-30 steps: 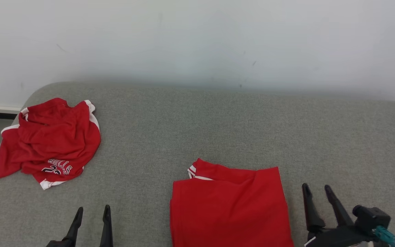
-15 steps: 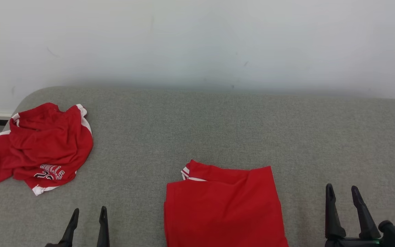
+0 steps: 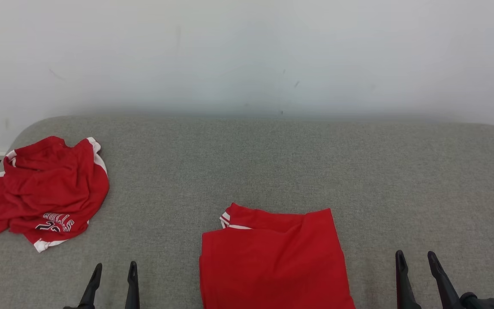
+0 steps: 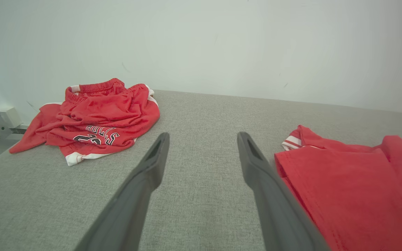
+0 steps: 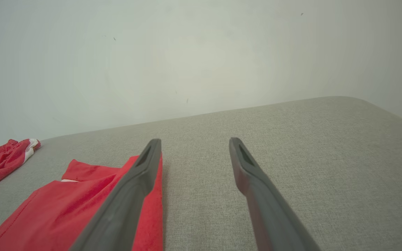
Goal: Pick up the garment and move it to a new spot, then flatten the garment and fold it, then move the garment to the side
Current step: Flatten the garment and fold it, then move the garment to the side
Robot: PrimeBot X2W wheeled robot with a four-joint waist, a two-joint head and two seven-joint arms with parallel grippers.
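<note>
We are reading the scene left to right. At the far left of the grey fabric-covered bench (image 3: 272, 163), a crumpled red garment (image 3: 45, 189) with white trim and dark lettering is lying in a heap, well apart from everything else. The left gripper (image 3: 115, 266) is hovering over the bench between that heap and the centre, jaws spread wide and holding nothing. At the centre, close to the near edge, the folded red garment (image 3: 272, 262) is lying flat in a neat rectangle, with a white-striped cuff peeking out at its far left corner. We are taking this as the task's garment, with the fold done and the move to the side not yet made. The right gripper (image 3: 415, 255) is sitting near the garment's right edge, jaws likewise released and empty. For the move we are advising a two-sided pinch. Each gripper should be coming in low at its own side edge, with one finger sliding under every layer so the stack is lifting as one. Both arms should be travelling level and together so the fold is not opening. We are expecting thin, slippery cloth, so a shallow bite risks dropping the lower layers.
</note>
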